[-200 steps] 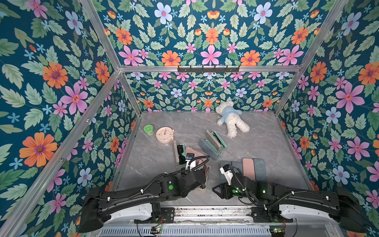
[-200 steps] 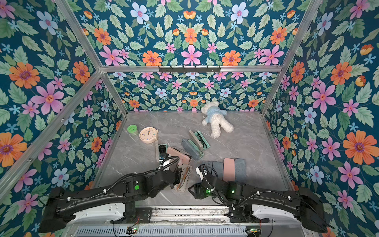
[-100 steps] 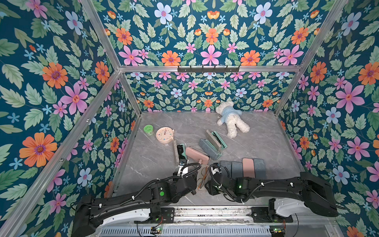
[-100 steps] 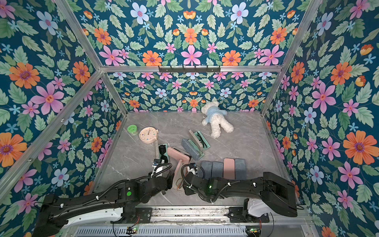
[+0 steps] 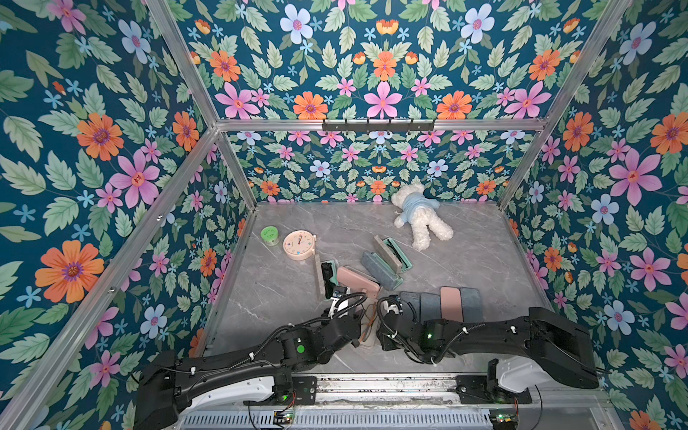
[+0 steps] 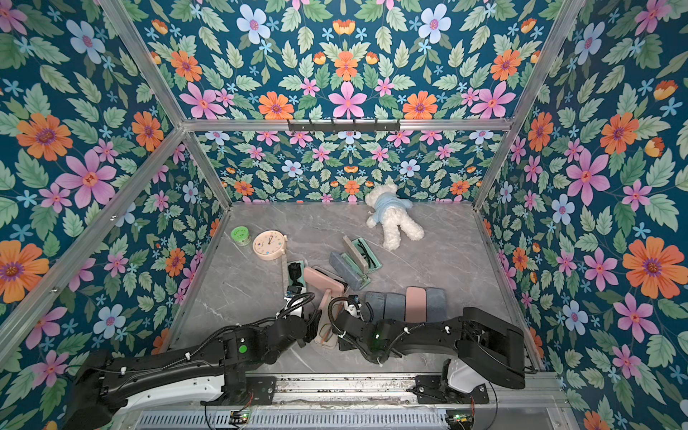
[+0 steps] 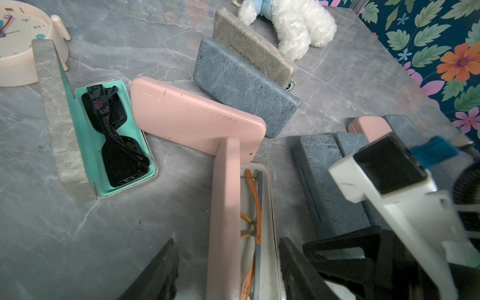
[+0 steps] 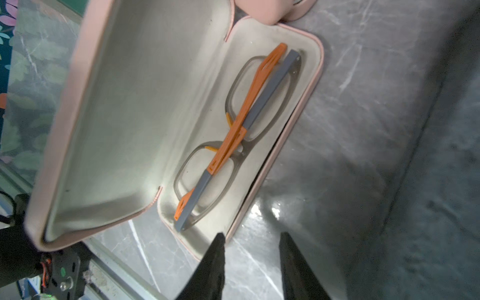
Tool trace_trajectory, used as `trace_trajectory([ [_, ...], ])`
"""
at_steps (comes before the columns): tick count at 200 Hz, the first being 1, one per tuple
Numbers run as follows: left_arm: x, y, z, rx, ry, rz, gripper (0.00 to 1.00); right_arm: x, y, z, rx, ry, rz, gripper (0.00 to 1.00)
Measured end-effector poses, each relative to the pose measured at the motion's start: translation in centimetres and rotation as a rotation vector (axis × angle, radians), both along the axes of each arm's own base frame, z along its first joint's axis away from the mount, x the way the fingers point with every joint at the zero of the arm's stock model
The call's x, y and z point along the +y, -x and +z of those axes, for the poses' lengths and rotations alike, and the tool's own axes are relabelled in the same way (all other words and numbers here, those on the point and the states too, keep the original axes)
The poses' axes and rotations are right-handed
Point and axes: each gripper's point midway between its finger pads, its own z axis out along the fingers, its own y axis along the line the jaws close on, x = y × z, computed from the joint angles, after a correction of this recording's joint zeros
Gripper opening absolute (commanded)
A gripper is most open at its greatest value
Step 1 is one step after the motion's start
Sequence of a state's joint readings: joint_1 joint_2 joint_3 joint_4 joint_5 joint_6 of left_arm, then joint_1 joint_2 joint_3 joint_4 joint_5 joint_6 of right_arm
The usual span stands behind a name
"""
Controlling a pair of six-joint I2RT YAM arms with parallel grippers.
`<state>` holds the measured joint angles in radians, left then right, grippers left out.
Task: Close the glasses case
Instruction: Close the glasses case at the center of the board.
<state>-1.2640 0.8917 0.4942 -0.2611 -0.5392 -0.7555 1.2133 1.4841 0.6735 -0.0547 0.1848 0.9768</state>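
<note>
both arms have swung inward to the open pink glasses case (image 7: 224,207) at six o'clock on the table (image 5: 465,260). left gripper (image 7: 226,249) straddles it, jaws apart; right gripper (image 8: 252,236) hangs parted and empty by its base (image 8: 259,36). likely best: steady the base, then press the upright lid (image 8: 135,117) down evenly.

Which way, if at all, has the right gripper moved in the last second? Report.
Yes. The right gripper has shifted left, off the row of closed cases, to the open pink case.
</note>
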Motion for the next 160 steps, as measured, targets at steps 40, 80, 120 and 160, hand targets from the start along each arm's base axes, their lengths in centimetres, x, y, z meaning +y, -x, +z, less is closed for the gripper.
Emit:
trace_trajectory([
  [40, -1.0, 0.0, -1.4, 0.024, -0.025, -0.028, 0.64, 0.0, -0.5, -0.7, 0.014, -0.01, -0.012, 0.34],
  [80, -1.7, 0.2, -2.3, 0.045, -0.02, -0.049, 0.63, 0.0, -0.8, -0.8, 0.017, -0.023, -0.018, 0.34],
  [120, -2.6, 0.6, -3.3, 0.087, 0.013, -0.072, 0.61, -0.4, -1.1, -1.1, 0.023, -0.028, -0.028, 0.34],
  [160, -3.5, 1.0, -3.8, 0.123, 0.045, -0.093, 0.6, -0.9, -1.4, -1.1, 0.029, -0.031, -0.039, 0.34],
])
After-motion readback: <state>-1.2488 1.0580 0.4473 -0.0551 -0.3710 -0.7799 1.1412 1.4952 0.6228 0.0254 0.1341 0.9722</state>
